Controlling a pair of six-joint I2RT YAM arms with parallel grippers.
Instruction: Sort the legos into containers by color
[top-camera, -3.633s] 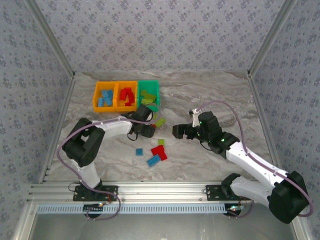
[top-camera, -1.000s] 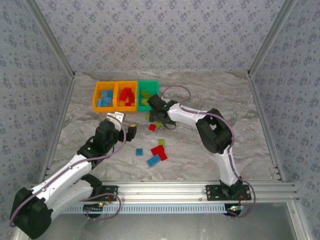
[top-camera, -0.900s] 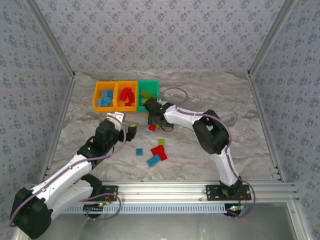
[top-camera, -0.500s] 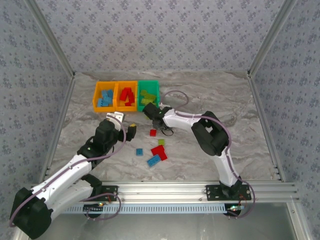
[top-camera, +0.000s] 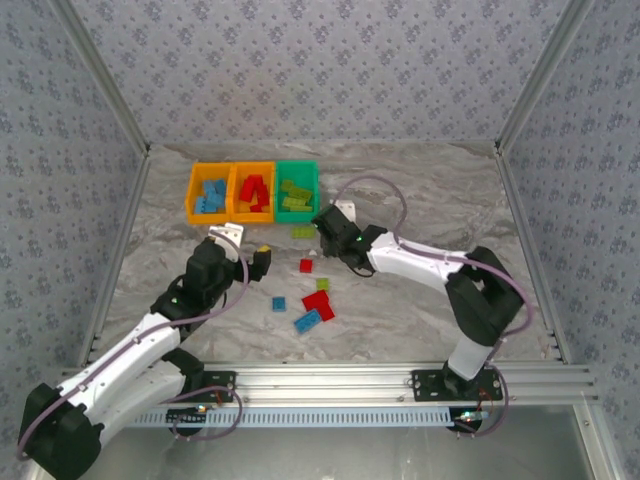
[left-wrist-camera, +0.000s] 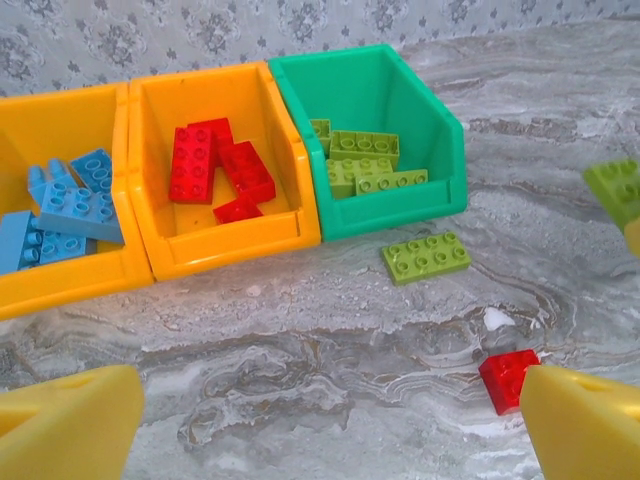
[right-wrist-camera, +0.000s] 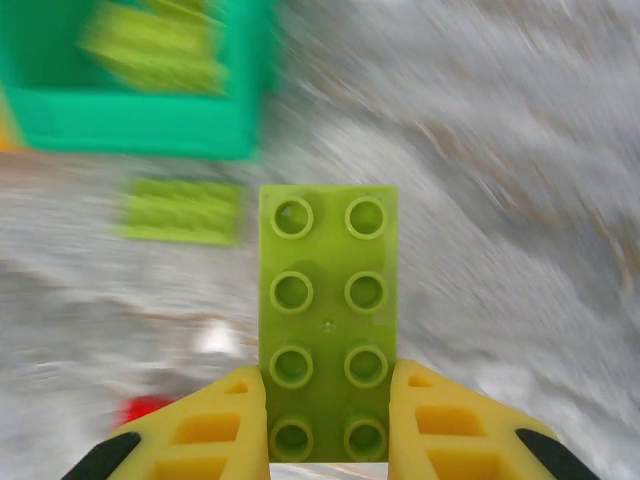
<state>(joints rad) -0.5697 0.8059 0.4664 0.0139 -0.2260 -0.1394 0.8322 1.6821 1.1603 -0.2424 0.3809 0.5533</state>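
Marbled grey table (top-camera: 430, 190), patterned grey walls on three sides. Contents as follows.

Containers: three joined bins on the far side, left of centre. The left orange-yellow bin (top-camera: 205, 193) holds light blue bricks, the middle orange-yellow bin (top-camera: 253, 192) holds red, and the green bin (top-camera: 297, 187) holds lime green.

Right gripper (top-camera: 327, 223): jaws pinching a lime green two-by-four brick (right-wrist-camera: 328, 300) by its long sides, studs facing the wrist camera. It hangs over the table, just right of the green bin and on its near side. Step in hand, by my reckoning: carrying this brick to the green bin. The next move calls for a short travel to the far left until the brick is over the open top, then spreading the jaws.

Left gripper (top-camera: 262, 257): jaws spread wide, nothing between them, hovering on the near side of the bins (waiting its turn, I'd guess).

Loose on the table:
- a lime green plate (top-camera: 302, 232), just in front of the green bin
- a small red brick (top-camera: 306, 265)
- a small lime green brick (top-camera: 322, 284)
- a small blue brick (top-camera: 279, 303)
- a larger red piece (top-camera: 318, 303), close beside a blue brick (top-camera: 307, 320)

All of these are yet to be sorted.

Hard to make out: the right wrist view is blurred, so the bin and plate beyond the held brick are mere colour patches. From the left wrist, a lime green piece is cut off at the right edge, probably the held brick. Whether the larger red piece is one brick or two I cannot tell.
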